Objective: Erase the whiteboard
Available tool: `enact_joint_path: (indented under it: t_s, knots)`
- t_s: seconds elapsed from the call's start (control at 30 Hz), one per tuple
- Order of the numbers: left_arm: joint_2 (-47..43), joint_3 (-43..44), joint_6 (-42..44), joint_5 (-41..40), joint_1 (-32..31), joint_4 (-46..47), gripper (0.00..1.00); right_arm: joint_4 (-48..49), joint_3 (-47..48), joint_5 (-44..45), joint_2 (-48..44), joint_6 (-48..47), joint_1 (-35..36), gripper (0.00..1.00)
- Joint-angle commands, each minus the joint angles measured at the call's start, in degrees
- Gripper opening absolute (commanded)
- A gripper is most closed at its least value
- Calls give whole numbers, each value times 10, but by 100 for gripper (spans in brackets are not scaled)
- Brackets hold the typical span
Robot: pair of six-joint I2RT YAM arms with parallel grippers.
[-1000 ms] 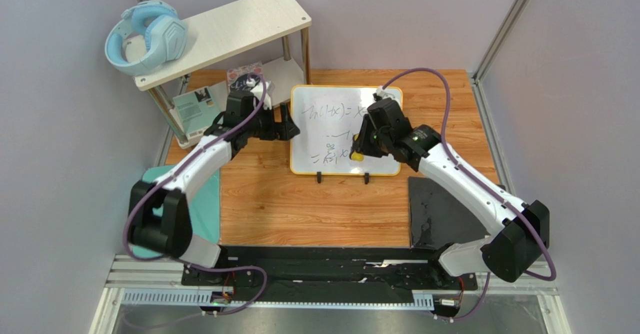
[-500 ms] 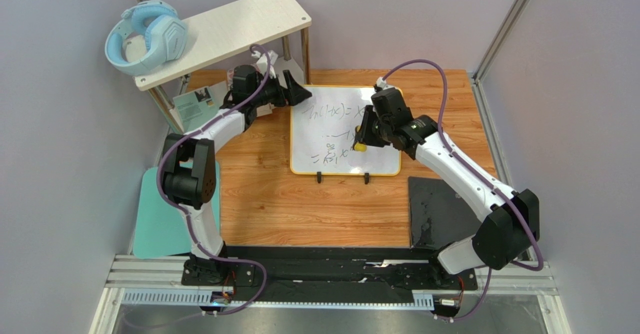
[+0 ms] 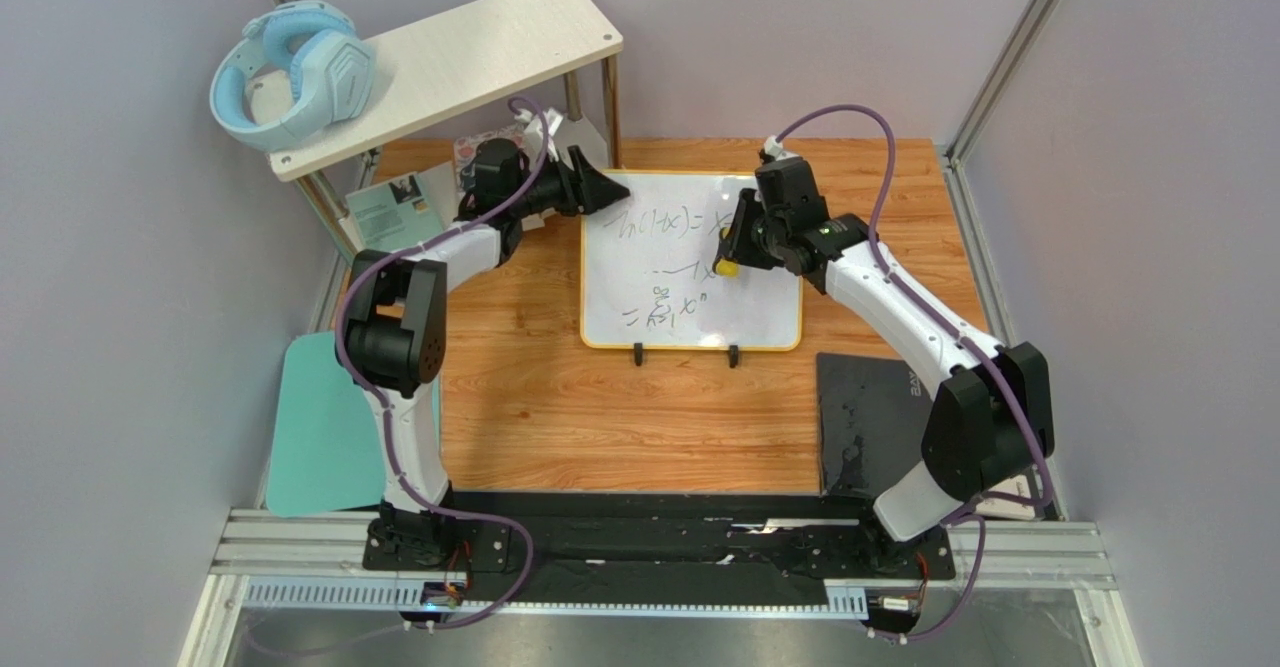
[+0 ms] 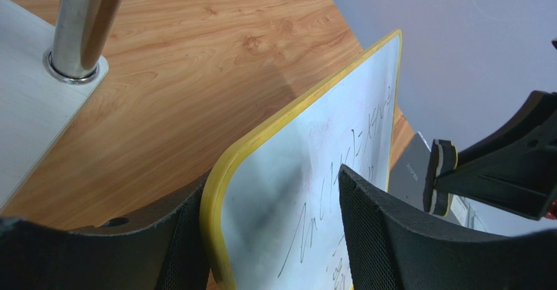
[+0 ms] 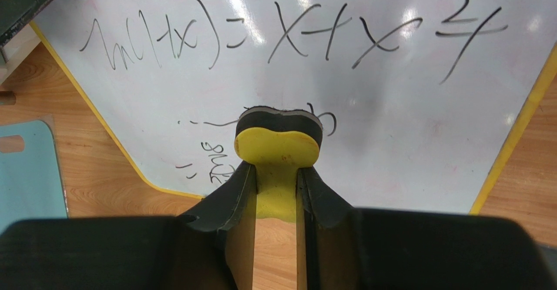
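the left tool (image 3: 601, 187) straddles the top left corner of the whiteboard (image 3: 759, 315), jaws apart on either side of its yellow frame. the board sits mid-worktop (image 3: 601, 412), maths still written on it. the right tool (image 3: 735, 253) pinches a yellow eraser (image 5: 278, 148) at the board's written face.

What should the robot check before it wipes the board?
1. Eraser held in the right claw: ok, pinched between both fingers.
2. Left claw around the board: ok, one finger on each side of its yellow corner.
3. Left claw gripping the board tight: not ok, it is open and a gap shows.
4. Eraser touching the board: cannot tell, it is close in front of it.
5. Board clean: not ok, the writing is all there.
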Motion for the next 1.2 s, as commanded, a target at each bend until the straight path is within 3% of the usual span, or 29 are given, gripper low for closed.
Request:
enact_joint_path:
  t_s: [0.0, 0.07, 0.17, 0.27, 0.3, 0.33, 0.77, 1.17]
  knots:
    - [-9, -8, -17, 17, 10, 67, 65, 53, 36, -6, 21, -28, -6, 0]
    - [-7, -8, -18, 25, 13, 68, 62, 66, 31, 8, 28, -31, -5, 0]
    - [-3, -4, -16, 38, 20, 63, 48, 89, 32, 33, 38, -39, -6, 0]
    - [0, -1, -12, 40, 28, 45, 20, 116, 38, 45, 52, -60, -6, 0]
    - [2, -1, -13, 40, 29, 45, 5, 123, 43, 48, 57, -63, -6, 0]
    - [3, -1, -11, 38, 31, 42, 0, 124, 50, 51, 62, -71, -6, 0]
    - [12, -11, 27, 61, 34, 45, 0, 161, 135, 78, 168, -152, -7, 0]
    - [9, -6, 101, 48, 34, -31, 0, 143, 177, -32, 233, -158, 39, 0]
